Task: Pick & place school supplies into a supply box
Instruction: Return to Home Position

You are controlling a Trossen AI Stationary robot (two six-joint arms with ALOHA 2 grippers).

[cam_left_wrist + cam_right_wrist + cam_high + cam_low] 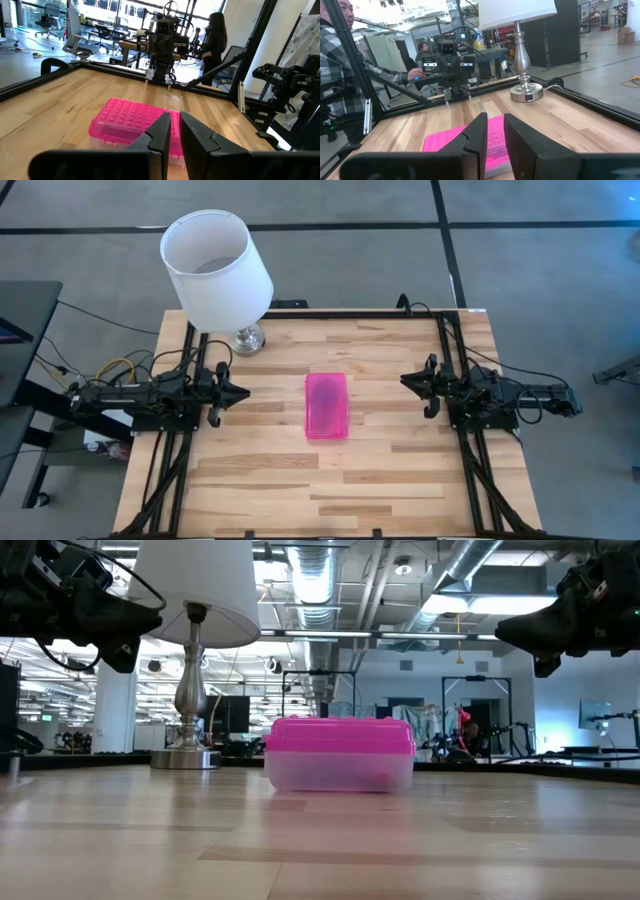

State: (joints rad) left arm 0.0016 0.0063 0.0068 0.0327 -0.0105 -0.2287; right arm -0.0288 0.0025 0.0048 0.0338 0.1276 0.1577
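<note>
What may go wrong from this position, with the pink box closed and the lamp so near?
1. The supply box has its pink lid shut, so nothing can go in yet.
2. No pens or scissors show on the table.
3. The lamp stands near the left pincer; a swing might knock it.

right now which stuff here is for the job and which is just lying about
For the job:
- box, pink lid shut, mid-table
- left claw and right claw, both empty, either side of it

Lying about:
- lamp, at the table's far edge
</note>
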